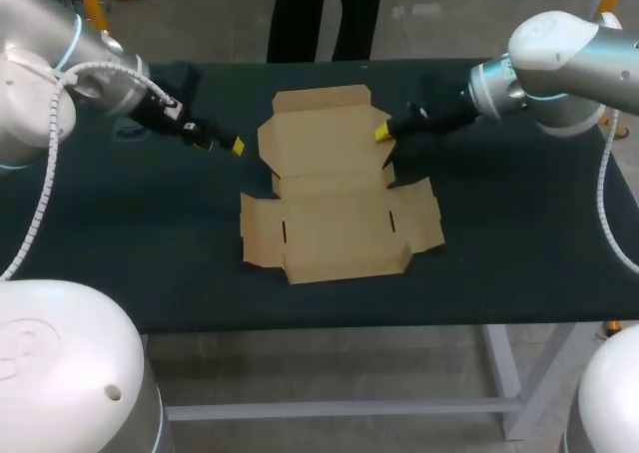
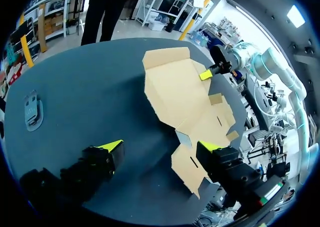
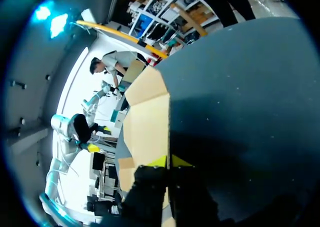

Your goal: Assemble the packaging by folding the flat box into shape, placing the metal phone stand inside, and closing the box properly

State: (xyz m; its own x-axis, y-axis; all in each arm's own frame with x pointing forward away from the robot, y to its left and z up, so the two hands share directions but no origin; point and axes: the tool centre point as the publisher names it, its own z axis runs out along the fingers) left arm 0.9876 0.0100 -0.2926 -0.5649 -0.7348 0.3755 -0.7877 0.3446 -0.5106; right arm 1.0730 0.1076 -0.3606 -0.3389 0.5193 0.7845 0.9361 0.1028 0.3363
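The flat brown cardboard box lies unfolded in the middle of the dark table, flaps spread out. My left gripper hovers just off its upper-left flap, and the left wrist view shows that gripper open wide, with the box ahead of it. My right gripper is at the box's upper-right edge. In the right wrist view its yellow tips are pressed together against the cardboard's edge; I cannot tell whether cardboard is pinched between them. The grey metal phone stand lies flat on the table, off to the left gripper's side.
The dark table top stretches well beyond the box on both sides and toward the front edge. Both arms come in low over the far half of the table.
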